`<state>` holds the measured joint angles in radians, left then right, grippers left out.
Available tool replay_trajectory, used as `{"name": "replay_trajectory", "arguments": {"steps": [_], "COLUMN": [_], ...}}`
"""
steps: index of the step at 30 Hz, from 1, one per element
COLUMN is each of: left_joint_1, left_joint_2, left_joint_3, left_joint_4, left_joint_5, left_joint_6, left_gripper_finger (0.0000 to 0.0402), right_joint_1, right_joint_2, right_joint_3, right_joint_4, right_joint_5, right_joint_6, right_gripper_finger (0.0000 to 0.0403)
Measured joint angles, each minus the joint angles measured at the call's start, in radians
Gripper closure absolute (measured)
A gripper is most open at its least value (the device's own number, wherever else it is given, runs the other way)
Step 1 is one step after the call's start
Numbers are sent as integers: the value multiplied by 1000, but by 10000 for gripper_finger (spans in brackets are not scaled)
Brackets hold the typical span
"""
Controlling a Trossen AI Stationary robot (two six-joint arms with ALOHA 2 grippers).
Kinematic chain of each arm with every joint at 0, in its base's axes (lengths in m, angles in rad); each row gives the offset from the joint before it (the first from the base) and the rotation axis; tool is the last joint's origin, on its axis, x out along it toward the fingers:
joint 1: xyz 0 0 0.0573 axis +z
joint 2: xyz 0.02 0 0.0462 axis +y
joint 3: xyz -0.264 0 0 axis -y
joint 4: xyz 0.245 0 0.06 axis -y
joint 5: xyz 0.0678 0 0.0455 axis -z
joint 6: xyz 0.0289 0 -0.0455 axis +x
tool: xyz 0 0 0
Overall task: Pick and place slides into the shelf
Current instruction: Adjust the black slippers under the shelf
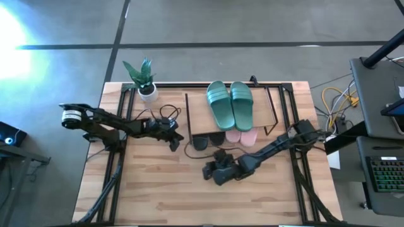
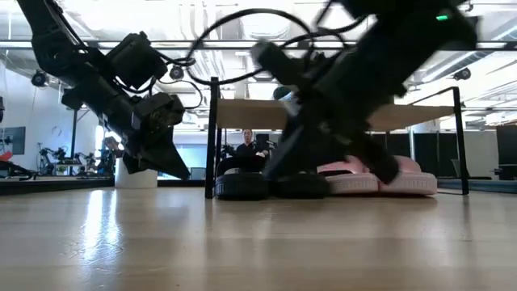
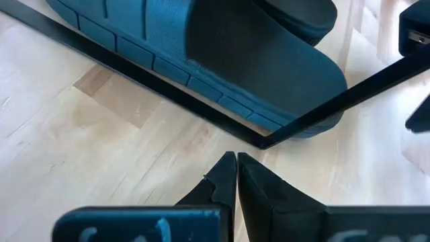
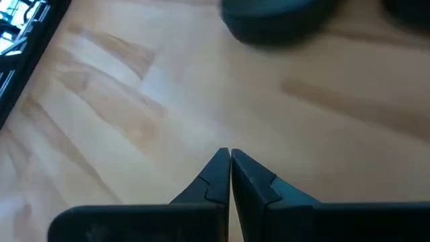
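The shelf (image 1: 197, 107) stands at the table's far middle, with the dark green slides (image 1: 229, 104) lying side by side on its top board. Under the board, the black slides (image 2: 242, 184) and the pale pink slides (image 2: 380, 179) rest on the tabletop, heels toward the near edge. My left gripper (image 1: 175, 142) is shut just left of the shelf's near left corner; in its wrist view (image 3: 236, 161) one black slide (image 3: 255, 60) lies behind the frame bar (image 3: 168, 94). My right gripper (image 1: 208, 171) is shut with nothing in it, above bare wood (image 4: 230, 156) near the black slides.
A potted plant (image 1: 144, 79) stands at the far left corner. Black rails (image 1: 117, 139) run along both sides of the table, and a cable loops beside the left arm. A desk with a keyboard (image 1: 385, 173) stands off the right edge. Bare tabletop (image 1: 189, 202) lies toward the near edge.
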<state>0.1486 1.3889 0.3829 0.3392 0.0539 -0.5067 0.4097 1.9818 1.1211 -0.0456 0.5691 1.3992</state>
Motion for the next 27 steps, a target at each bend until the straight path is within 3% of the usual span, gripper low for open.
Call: {"name": "replay_trajectory", "arguments": {"steps": [8,13,27], "left_joint_1": [0,0,0], "left_joint_2": [17,21,22], "left_joint_3": [-2,-6,-12], "left_joint_4": [86,97,97], "left_joint_5": [1,4,4], "left_joint_6": [0,-2,-5], "left_gripper_finger": [402,402,402], "right_joint_1": [-89,-142,-215], "right_joint_2": [72,82,82], "right_joint_3": [96,103,101], "right_joint_4": [-2,-2,9], "right_joint_5": [-5,-60,-77], "right_joint_6": [-177,-190,-259], "right_gripper_finger": [394,394,394]}}
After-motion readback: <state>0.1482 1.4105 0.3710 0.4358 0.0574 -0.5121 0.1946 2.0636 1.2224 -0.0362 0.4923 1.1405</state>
